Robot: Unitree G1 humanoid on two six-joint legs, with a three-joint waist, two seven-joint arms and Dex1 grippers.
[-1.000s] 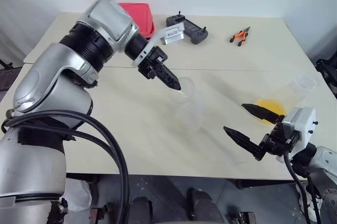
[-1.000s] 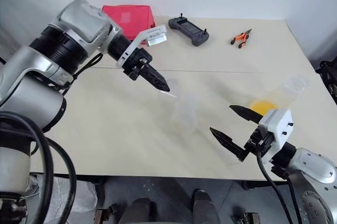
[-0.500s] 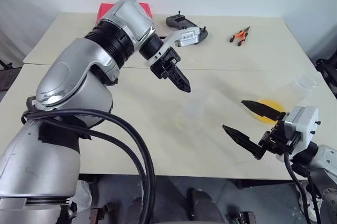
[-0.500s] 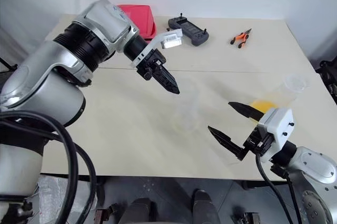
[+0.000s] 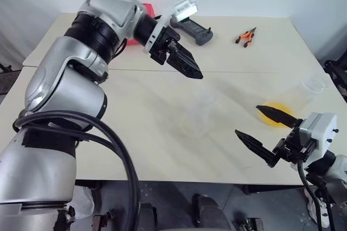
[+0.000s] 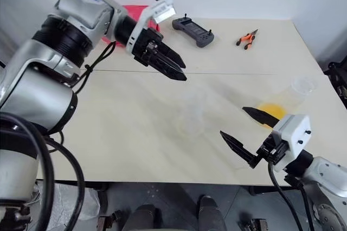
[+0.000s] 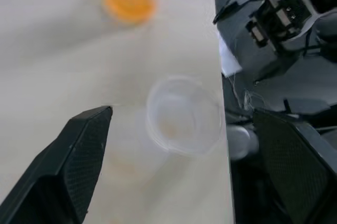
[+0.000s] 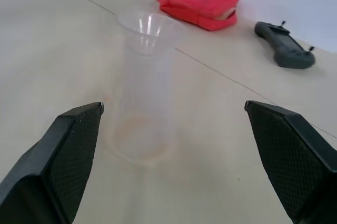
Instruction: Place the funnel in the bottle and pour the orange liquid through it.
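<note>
1. Funnel (image 8: pixel 143 25) sits upright in the mouth of the bottle (image 8: pixel 141 119), its wide rim on top, in front of the right jaws and between their two fingers in the right wrist view.
2. The bottle stands upright on the table (image 5: pixel 135 128), below and ahead of the left jaws, apart from both grippers.
3. The left gripper (image 5: pixel 191 68) hangs above the table with its jaws spread and nothing between them; the funnel rim shows between its fingers in the left wrist view, well below them.
4. The right gripper (image 5: pixel 265 130) is near the table's front edge, jaws spread wide and empty, pointing toward the bottle.
5. The orange liquid (image 5: pixel 276 113) lies in a clear container (image 5: pixel 306 92) standing upright, just beyond the upper finger of the right jaws; whether the finger touches it cannot be told.
6. Behind the left jaws, at the far side of the table, lies a red pouch (image 8: pixel 200 2).
7. A dark handheld controller (image 5: pixel 194 28) lies beyond the left jaws, near the far edge.
8. Orange-handled pliers (image 5: pixel 245 37) lie further to the right of the controller, well away from both jaws.
</note>
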